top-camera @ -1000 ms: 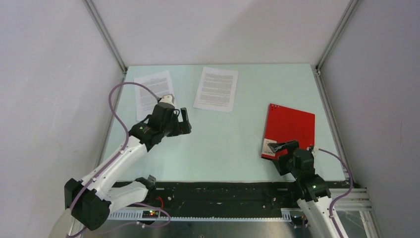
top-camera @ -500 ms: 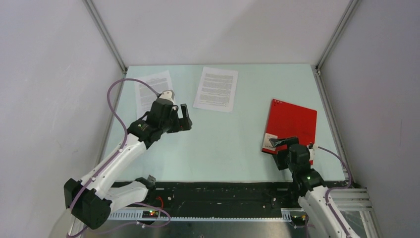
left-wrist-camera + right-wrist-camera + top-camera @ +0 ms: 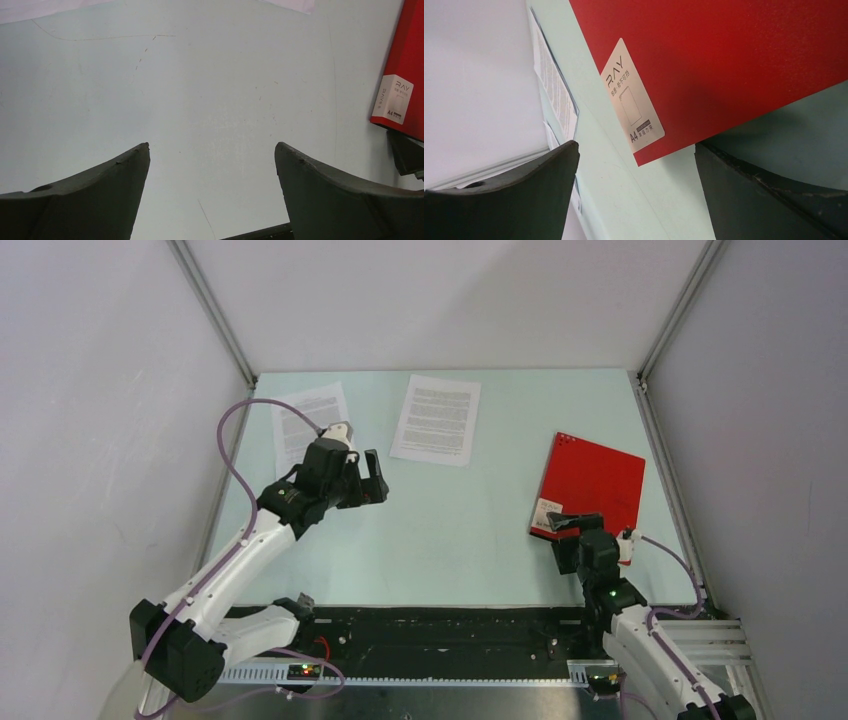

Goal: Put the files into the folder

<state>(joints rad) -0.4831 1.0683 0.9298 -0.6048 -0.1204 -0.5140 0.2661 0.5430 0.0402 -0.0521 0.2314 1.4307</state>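
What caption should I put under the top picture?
Right arm's open jaws at the closed red folder's corner; two printed sheets lie farther back.

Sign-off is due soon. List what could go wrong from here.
The folder lies closed and flat; the right gripper, open at its labelled corner, may shove it away rather than lift the cover.
The left sheet and the middle sheet lie flat; the open left gripper may crumple either when pinching.
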